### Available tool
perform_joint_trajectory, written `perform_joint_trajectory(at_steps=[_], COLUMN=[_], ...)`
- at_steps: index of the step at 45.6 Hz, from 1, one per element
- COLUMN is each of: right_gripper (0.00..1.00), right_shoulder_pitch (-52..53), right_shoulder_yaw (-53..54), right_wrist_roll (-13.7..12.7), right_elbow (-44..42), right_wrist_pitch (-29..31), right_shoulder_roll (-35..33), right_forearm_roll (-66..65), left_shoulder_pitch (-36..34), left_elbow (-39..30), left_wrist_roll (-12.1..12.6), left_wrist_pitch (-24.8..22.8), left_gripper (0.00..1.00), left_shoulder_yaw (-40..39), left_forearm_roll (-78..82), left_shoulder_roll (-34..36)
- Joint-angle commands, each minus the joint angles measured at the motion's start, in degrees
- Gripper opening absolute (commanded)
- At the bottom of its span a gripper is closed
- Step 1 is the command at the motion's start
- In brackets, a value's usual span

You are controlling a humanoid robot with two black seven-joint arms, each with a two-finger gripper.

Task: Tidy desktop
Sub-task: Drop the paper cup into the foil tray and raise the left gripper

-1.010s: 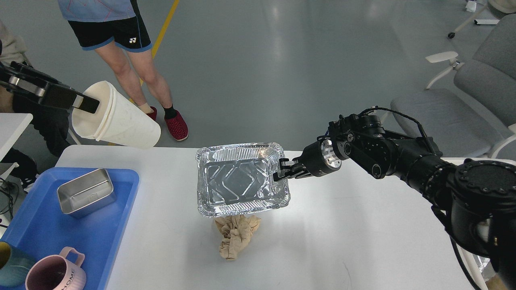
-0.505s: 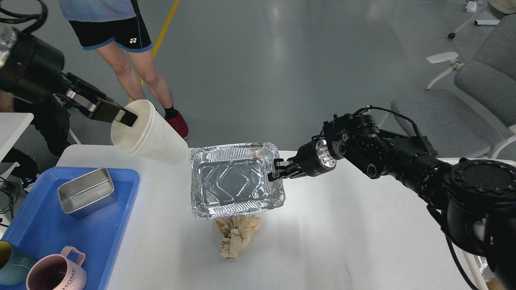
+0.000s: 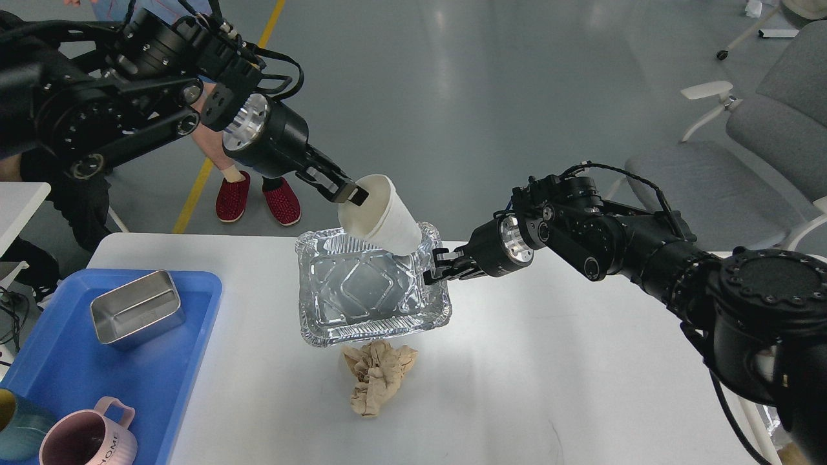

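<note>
My left gripper (image 3: 352, 192) is shut on the rim of a white paper cup (image 3: 382, 213) and holds it tilted over the far part of a foil tray (image 3: 368, 290). My right gripper (image 3: 431, 271) is shut on the foil tray's right rim and holds it lifted above the white desktop (image 3: 549, 361). A crumpled brown paper ball (image 3: 378, 376) lies on the desktop just in front of the tray.
A blue plastic tray (image 3: 77, 381) at the left holds a steel box (image 3: 137, 307), a pink mug (image 3: 90, 439) and a teal cup (image 3: 16, 426). A person's legs with red shoes (image 3: 282, 201) stand behind the desk. Grey chairs (image 3: 743, 161) stand at the right.
My left arm has swung right with the paper cup, from beyond the desk's left corner to over the foil tray. My right gripper has shifted the tray slightly left.
</note>
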Motion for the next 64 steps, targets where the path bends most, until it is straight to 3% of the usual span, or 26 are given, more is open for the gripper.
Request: perform_joint_trajectory(at_steps=[1, 15, 21, 25, 39, 46, 64], right_gripper=[0.00, 0.00, 0.00, 0.00, 0.00, 0.00, 0.00], right_shoulder_pitch=[0.1, 0.0, 0.0, 0.0, -0.2, -0.2, -0.1], right_shoulder_yaw=[0.0, 0.0, -0.1, -0.1, 0.0, 0.0, -0.1], right_wrist_roll=[0.0, 0.1, 0.0, 0.0, 0.0, 0.0, 0.0], right_elbow=[-0.1, -0.2, -0.3, -0.3, -0.3, -0.3, -0.3], right_wrist_pitch=[0.0, -0.1, -0.1, -0.2, -0.3, -0.3, -0.8], right_shoulder_roll=[0.1, 0.1, 0.4, 0.4, 0.4, 0.4, 0.4], right_forearm_roll=[0.0, 0.0, -0.1, -0.1, -0.1, -0.1, -0.1], left_shoulder_pitch=[1.5, 3.0, 3.5, 3.6, 3.8, 3.7, 3.6], left_elbow=[1.9, 4.9, 5.1, 5.1, 5.1, 5.1, 5.1], left_wrist_roll=[0.0, 0.1, 0.2, 0.2, 0.2, 0.2, 0.1], left_wrist_pitch=[0.5, 0.6, 0.6, 0.6, 0.6, 0.6, 0.6], left_gripper=[0.01, 0.04, 0.16, 0.35, 0.49, 0.60, 0.67], left_shoulder_yaw=[0.9, 2.8, 2.7, 2.6, 2.6, 2.3, 1.8], left_forearm_roll=[0.2, 0.8, 0.8, 0.7, 0.2, 0.0, -0.4], left_shoulder_roll=[-4.4, -6.2, -6.2, -6.2, -6.1, -6.0, -4.3])
